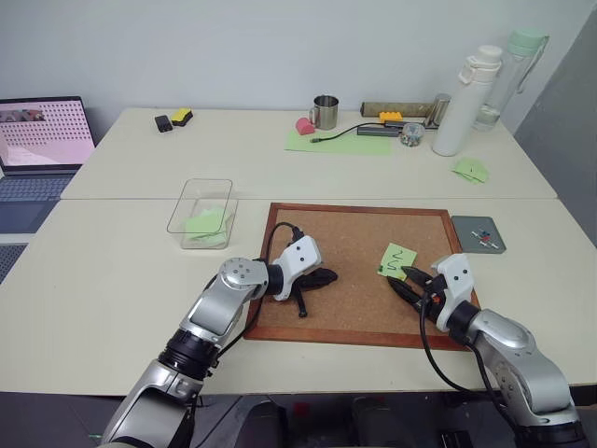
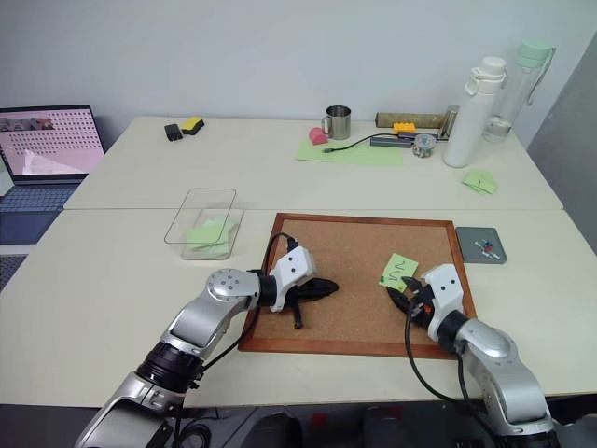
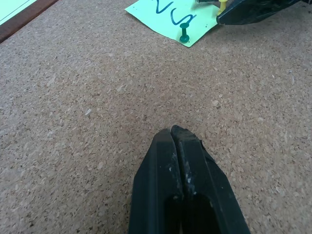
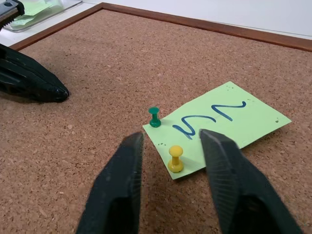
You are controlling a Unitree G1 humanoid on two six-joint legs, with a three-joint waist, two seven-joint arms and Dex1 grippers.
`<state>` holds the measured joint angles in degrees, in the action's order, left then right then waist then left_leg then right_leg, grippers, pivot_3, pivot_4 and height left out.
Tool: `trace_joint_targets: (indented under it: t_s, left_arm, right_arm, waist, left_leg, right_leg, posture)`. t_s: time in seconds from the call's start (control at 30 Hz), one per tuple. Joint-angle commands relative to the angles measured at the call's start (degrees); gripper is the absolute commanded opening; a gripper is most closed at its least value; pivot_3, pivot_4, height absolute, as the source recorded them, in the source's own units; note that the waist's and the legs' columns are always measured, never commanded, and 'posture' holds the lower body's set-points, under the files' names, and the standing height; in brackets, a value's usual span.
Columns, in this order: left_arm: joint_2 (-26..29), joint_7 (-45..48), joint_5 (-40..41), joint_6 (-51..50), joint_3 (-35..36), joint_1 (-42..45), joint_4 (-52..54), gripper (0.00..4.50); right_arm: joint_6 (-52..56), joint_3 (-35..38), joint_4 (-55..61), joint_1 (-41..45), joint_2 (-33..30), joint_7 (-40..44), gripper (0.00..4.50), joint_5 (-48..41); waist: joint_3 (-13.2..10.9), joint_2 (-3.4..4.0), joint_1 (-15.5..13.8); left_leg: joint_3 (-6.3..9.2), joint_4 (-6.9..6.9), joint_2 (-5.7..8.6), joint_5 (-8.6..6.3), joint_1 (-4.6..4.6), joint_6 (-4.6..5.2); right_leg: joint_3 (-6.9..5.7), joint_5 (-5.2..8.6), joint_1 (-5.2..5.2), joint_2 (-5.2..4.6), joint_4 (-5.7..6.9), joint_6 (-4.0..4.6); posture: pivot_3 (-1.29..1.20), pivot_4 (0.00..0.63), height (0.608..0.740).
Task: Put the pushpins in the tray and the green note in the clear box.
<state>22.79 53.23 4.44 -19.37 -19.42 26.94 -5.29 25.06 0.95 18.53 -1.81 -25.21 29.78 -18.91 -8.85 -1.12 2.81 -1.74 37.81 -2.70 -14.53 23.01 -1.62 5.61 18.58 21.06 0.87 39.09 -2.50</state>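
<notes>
The green note [image 4: 229,119], with a dark squiggle, lies on the corkboard [image 1: 354,243], pinned by two pushpins: a green one [image 4: 155,117] and a yellow one [image 4: 175,158] at its near edge. My right gripper [image 4: 171,139] is open, its fingers standing either side of the yellow pin without touching it. Left of the note, my left gripper [image 1: 326,277] is shut and empty, low over the cork. The grey tray [image 1: 465,229], right of the board, holds a few small pins. The clear box [image 1: 187,201], left of the board, holds green paper.
A laptop [image 1: 42,140] stands at the far left. On the back table are a metal mug [image 1: 325,112], a pale green sheet [image 1: 340,142], a white bottle [image 1: 471,98], a clear bottle [image 1: 513,75] and a crumpled green paper [image 1: 471,170].
</notes>
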Motion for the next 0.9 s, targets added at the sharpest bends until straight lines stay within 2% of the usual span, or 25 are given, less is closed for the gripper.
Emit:
trace_joint_targets:
  t_s: [0.03, 0.13, 0.17, 0.33, 0.6, 0.9]
  left_arm:
    - [1.3, 0.0, -1.6, -1.9, -1.1, -1.6, -1.8, 0.0]
    - [1.3, -0.1, -1.6, -2.0, -1.1, -1.7, -1.7, 0.0]
    - [1.3, -0.1, -1.5, -2.0, -1.1, -1.7, -1.7, 0.0]
    - [1.3, 0.0, -1.5, -2.0, -1.1, -1.9, -1.6, 0.0]
    - [1.5, 0.2, -1.5, -2.1, -1.1, -1.9, -1.6, 0.0]
    - [1.4, 0.2, -1.6, -2.0, -1.2, -1.8, -1.7, 0.0]
  right_arm:
    - [-0.9, 1.3, 0.4, -0.1, 0.4, -0.1, 0.84, -0.4]
    - [-1.0, 2.2, 0.6, 0.3, 0.7, -0.3, 0.17, -1.0]
    - [-1.1, 2.4, 0.7, 0.4, 0.8, -0.3, 0.08, -1.2]
    - [-1.3, 3.1, 2.3, 0.1, 1.5, 0.4, 0.08, -2.6]
    - [2.3, 6.1, 7.9, -0.1, 4.0, -1.0, 0.08, -10.2]
    - [3.4, 9.0, 7.9, 1.5, 4.7, -4.5, 0.08, -11.6]
  waist:
    - [0.0, 0.0, 0.0]
    - [0.0, 0.0, 0.0]
    - [0.0, 0.0, 0.0]
    - [0.0, 0.0, 0.0]
    - [0.0, 0.0, 0.0]
    - [0.0, 0.0, 0.0]
  left_leg:
    - [0.0, 0.0, 0.0, 0.0, 0.0, 0.0]
    - [0.0, 0.0, 0.0, 0.0, 0.0, 0.0]
    - [0.0, 0.0, 0.0, 0.0, 0.0, 0.0]
    - [0.01, 0.0, 0.0, 0.0, 0.0, 0.0]
    - [0.02, -0.01, 0.0, 0.0, 0.02, 0.0]
    - [0.01, -0.01, -0.01, 0.0, 0.02, 0.0]
  right_leg:
    - [0.0, 0.0, 0.0, 0.0, 0.0, 0.0]
    - [0.0, 0.0, 0.0, 0.0, 0.0, 0.0]
    - [0.0, 0.0, 0.0, 0.0, 0.0, 0.0]
    - [-0.01, 0.0, 0.0, 0.0, 0.0, 0.0]
    - [0.0, 0.0, 0.0, 0.0, 0.0, 0.0]
    - [0.0, 0.0, 0.02, 0.0, 0.0, 0.0]
  posture:
    - [0.0, 0.15, 0.74]
    - [0.0, 0.15, 0.74]
    - [0.0, 0.15, 0.74]
    - [0.0, 0.15, 0.74]
    - [0.0, 0.15, 0.74]
    - [0.0, 0.15, 0.74]
